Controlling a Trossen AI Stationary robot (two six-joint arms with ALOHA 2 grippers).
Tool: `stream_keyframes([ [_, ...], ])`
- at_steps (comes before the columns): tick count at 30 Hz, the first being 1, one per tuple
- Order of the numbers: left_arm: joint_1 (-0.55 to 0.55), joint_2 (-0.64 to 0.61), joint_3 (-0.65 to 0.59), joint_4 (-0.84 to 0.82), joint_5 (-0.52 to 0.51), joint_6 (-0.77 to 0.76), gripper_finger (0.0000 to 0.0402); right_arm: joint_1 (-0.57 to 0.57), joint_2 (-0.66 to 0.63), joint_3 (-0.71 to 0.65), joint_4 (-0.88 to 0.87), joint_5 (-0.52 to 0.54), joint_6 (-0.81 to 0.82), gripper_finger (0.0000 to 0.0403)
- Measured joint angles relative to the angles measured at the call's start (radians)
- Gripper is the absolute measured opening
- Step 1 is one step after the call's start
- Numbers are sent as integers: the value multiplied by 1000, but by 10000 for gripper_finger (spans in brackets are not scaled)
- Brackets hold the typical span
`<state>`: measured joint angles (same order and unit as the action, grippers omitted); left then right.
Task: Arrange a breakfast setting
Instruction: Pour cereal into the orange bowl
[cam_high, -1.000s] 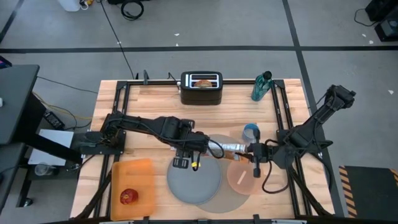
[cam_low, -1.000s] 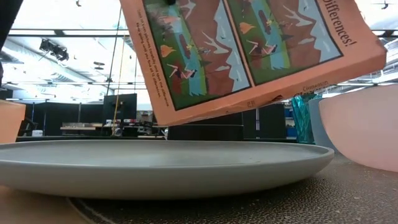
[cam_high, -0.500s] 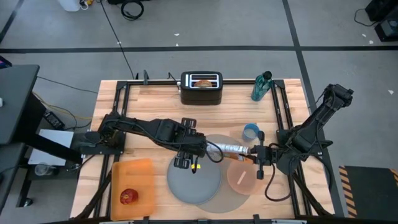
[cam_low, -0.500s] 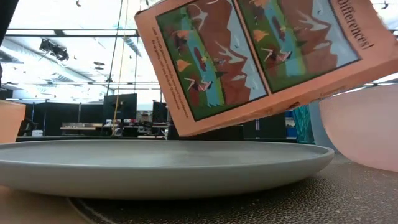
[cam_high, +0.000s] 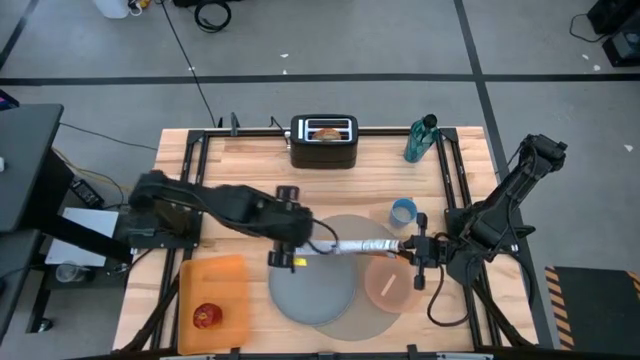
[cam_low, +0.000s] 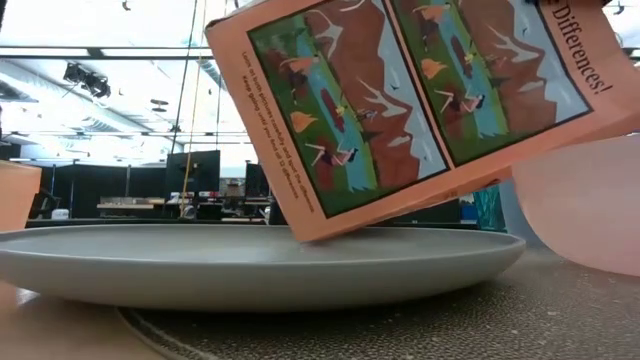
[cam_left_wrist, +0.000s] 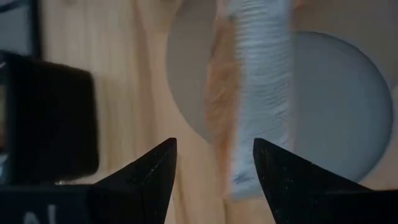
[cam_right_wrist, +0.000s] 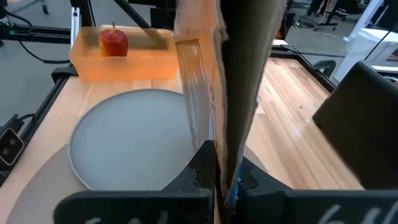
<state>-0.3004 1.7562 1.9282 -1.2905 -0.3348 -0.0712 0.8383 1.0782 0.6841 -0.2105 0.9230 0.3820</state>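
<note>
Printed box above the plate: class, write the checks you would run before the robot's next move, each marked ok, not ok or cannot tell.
1. Right gripper shut on the printed box: ok.
2. Left gripper open, apart from the box: ok.
3. Plate lying on the mat: ok.
4. Box's lowest corner clear of the plate: cannot tell.
5. Apple in the setting: not ok, it sits on the orange board.
</note>
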Motion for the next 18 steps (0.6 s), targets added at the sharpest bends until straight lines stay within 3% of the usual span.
stream_keyframes([
  [4,-17,-166,-259,169,-28,-44,220,-1,0,-6,18,1,0,8],
  [11,-116,-483,-843,650,-125,-112,220,-2,0,-6,31,4,10,8],
  [18,-206,-631,-1198,957,-282,-186,223,-21,0,-6,40,2,15,8],
])
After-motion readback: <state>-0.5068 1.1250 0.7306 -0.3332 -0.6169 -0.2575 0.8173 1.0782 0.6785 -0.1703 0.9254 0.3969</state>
